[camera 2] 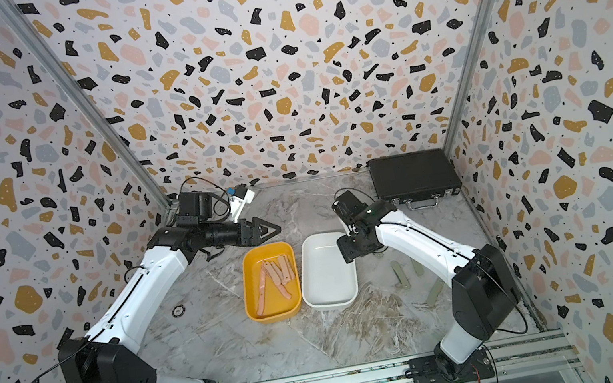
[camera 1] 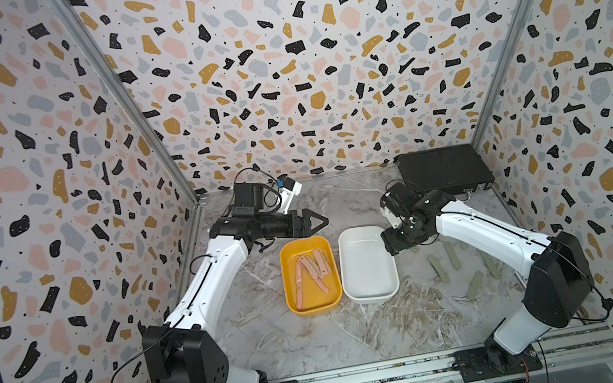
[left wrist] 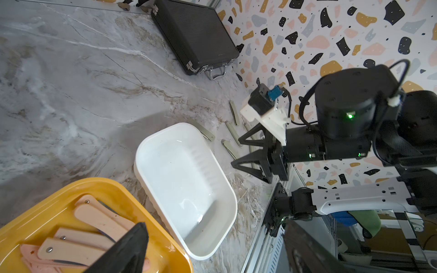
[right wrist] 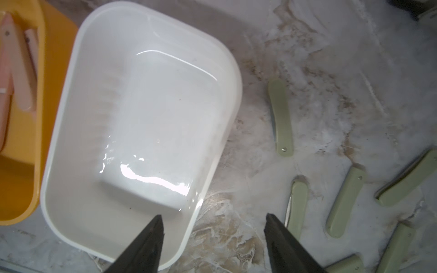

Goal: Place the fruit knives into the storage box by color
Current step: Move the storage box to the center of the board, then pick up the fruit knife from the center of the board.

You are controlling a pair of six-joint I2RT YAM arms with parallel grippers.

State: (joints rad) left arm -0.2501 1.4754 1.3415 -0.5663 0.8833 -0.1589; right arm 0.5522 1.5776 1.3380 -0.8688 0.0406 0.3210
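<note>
Knives are split by colour in both top views: pink fruit knives [camera 1: 312, 271] lie in the yellow box [camera 1: 290, 292], the white box [camera 1: 366, 271] is empty, and green fruit knives [camera 1: 435, 267] lie on the worktop [camera 1: 322, 346] beside the right arm. They are well apart from the left gripper [camera 1: 316, 222], which hangs spread beyond the yellow box.

Left wrist view: the right gripper [left wrist: 236, 153] is spread and empty near the white box's rim.

Right wrist view: the nearest green knife [right wrist: 296, 205] lies just beside one finger [right wrist: 283, 236], on the side away from the box. Its long axis runs along the fingers, so closing across its width should suit.
</note>
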